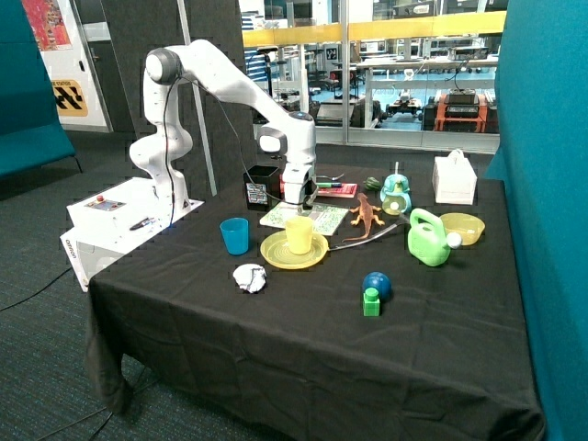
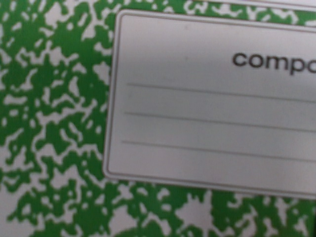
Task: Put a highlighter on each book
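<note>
The larger white book with the green speckled pattern (image 1: 320, 219) lies flat behind the yellow plate. My gripper (image 1: 297, 199) is lowered right onto or just above its middle. In the wrist view the speckled cover (image 2: 49, 123) and its white label (image 2: 212, 108) fill the frame from very close, and no highlighter shows there. The small red-pink book (image 1: 342, 190) lies just behind the speckled one. A slim pen-like thing (image 1: 328, 185) rests across it; I cannot tell if it is a highlighter.
A yellow plate (image 1: 276, 254) with a yellow cup (image 1: 299, 234) sits in front of the speckled book. A blue cup (image 1: 235, 235), black box (image 1: 262, 186), orange lizard toy (image 1: 366, 216), green watering can (image 1: 428, 237), yellow bowl (image 1: 466, 227) and white box (image 1: 455, 179) stand around.
</note>
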`<state>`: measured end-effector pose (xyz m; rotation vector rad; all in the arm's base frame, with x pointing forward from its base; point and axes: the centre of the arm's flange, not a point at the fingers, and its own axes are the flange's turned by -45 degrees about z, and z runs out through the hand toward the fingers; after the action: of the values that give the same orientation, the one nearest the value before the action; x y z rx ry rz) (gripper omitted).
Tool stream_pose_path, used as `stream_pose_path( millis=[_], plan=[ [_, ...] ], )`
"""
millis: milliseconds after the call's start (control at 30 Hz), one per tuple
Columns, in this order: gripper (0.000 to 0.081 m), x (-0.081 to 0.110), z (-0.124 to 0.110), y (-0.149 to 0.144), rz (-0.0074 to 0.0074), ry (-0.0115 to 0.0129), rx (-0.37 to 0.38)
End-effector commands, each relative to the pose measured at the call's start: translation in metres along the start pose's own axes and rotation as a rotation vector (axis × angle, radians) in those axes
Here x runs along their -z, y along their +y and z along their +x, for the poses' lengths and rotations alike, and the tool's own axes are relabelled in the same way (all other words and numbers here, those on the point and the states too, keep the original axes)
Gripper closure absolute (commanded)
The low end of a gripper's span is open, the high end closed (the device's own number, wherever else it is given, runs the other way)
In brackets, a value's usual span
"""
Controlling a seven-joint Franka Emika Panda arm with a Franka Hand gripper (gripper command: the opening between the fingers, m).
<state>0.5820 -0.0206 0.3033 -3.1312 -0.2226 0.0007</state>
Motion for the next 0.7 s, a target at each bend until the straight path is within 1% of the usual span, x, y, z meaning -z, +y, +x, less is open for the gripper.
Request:
stream_pose_path(
  millis=[0,167,400,667],
  plan=[
    [0.0393,-0.016,0.004,-0.004,-0.0026,0.0003,-0.025],
    [0.0372,-0.022,0.002,-0.004,-0.0026,0.0003,-0.031],
    [0.0258,-0.026,0.000,-0.005,-0.0026,0.0003,-0.031],
    [0.0206,-0.025,0.000,-0.006,-0.0026,0.0003,-0.030]
  ],
)
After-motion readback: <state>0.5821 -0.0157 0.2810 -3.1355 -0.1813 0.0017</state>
